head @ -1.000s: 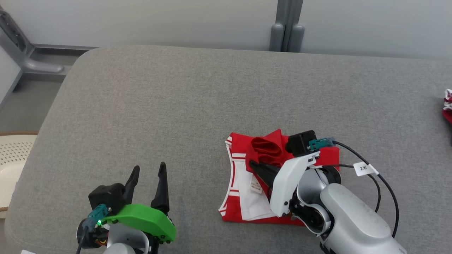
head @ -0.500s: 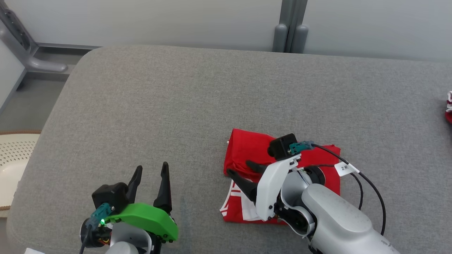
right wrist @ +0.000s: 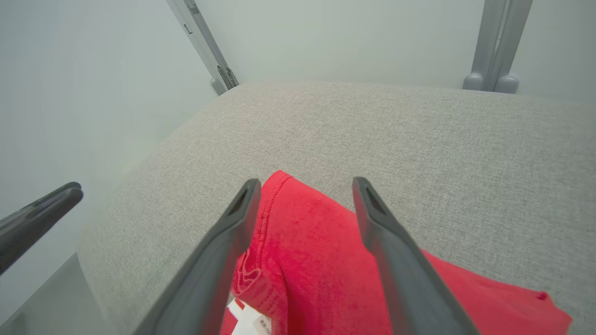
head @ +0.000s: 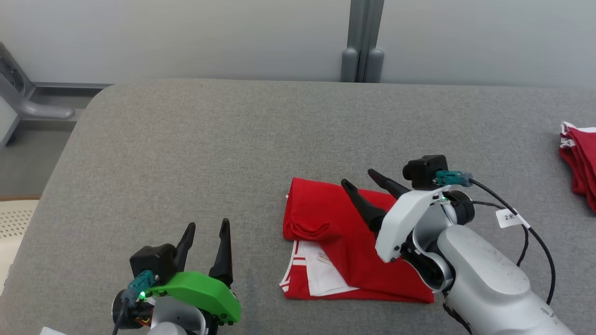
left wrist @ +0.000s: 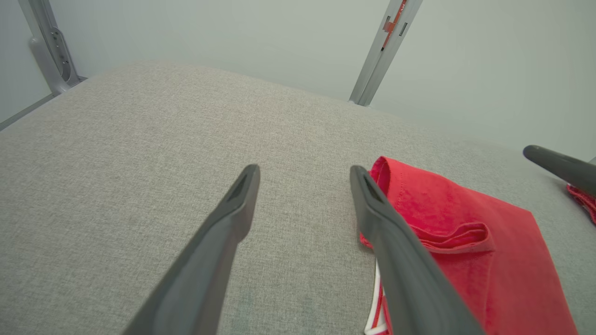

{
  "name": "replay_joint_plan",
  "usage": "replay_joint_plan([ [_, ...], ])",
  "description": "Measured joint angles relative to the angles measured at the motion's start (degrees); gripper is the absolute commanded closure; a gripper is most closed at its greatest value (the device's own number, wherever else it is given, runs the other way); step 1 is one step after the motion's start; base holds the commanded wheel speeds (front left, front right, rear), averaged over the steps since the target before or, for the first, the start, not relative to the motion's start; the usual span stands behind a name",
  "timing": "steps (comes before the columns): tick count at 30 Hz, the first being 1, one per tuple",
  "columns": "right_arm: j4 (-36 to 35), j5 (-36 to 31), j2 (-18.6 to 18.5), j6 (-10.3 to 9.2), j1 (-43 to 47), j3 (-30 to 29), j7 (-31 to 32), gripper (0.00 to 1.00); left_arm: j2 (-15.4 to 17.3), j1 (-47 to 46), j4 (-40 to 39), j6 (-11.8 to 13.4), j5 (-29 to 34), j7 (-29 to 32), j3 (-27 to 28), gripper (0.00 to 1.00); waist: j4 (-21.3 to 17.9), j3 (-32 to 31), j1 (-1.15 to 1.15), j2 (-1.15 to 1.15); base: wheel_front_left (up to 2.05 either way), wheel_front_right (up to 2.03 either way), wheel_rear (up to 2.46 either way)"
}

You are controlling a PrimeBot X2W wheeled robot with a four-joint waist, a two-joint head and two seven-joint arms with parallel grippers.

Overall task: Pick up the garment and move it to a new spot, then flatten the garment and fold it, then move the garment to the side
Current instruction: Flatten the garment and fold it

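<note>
The garment (head: 340,232) is red with white trim, folded into a rough rectangle on the grey cushioned table (head: 209,153). Its white lining and a label show at the lower left corner. My right gripper (head: 358,180) hangs open just above the garment's upper right part, holding nothing. In the right wrist view the garment (right wrist: 316,246) lies under the spread fingers (right wrist: 233,232). My left gripper (head: 207,228) stands open near the table's front edge, to the left of the garment and apart from it. In the left wrist view the garment (left wrist: 461,242) lies beside the right finger.
More red and white cloth (head: 579,158) lies at the table's far right edge. A grey post (head: 362,42) stands behind the table against the pale wall. A perforated cream basket (head: 11,214) sits beyond the table's left edge.
My right gripper has opened and let go of the garment's red flap, which now lies over the fold with its lower left edge still curled. The gripper has lifted back to the right. The camera has shifted.
</note>
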Motion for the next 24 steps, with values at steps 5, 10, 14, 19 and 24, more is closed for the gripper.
replay_joint_plan([
  [5,0.54,-3.02,-0.88,0.00,2.46,-3.07,-1.11,0.00,0.10,0.30,-0.10,0.03,-0.01,0.04,-0.20,0.00,-0.75,-0.80,0.00,0.00,0.00,0.00,0.00],
  [10,0.34,-4.46,-0.68,0.00,5.50,-4.90,-1.16,0.00,0.66,0.87,-0.24,0.26,-0.03,0.05,-0.15,0.00,-1.17,-1.25,0.00,0.00,0.00,0.00,0.00],
  [14,-0.35,-5.26,-0.31,0.00,6.83,-6.14,-0.89,0.00,0.91,1.00,-0.44,0.52,-0.09,0.04,-0.01,0.00,-1.32,-1.37,0.00,0.00,0.00,0.00,0.00],
  [19,-1.77,-6.77,0.40,0.00,8.12,-8.61,-1.96,0.00,0.92,1.15,-0.22,0.51,-0.11,-0.60,-0.01,0.00,-1.68,-1.63,0.00,0.00,0.00,0.00,0.00],
  [24,-3.42,-11.52,0.68,0.00,9.78,-13.48,-5.94,0.00,0.01,1.05,0.89,-0.58,0.02,-3.48,-0.32,0.00,-2.16,-2.24,0.00,0.00,0.00,0.00,0.00],
])
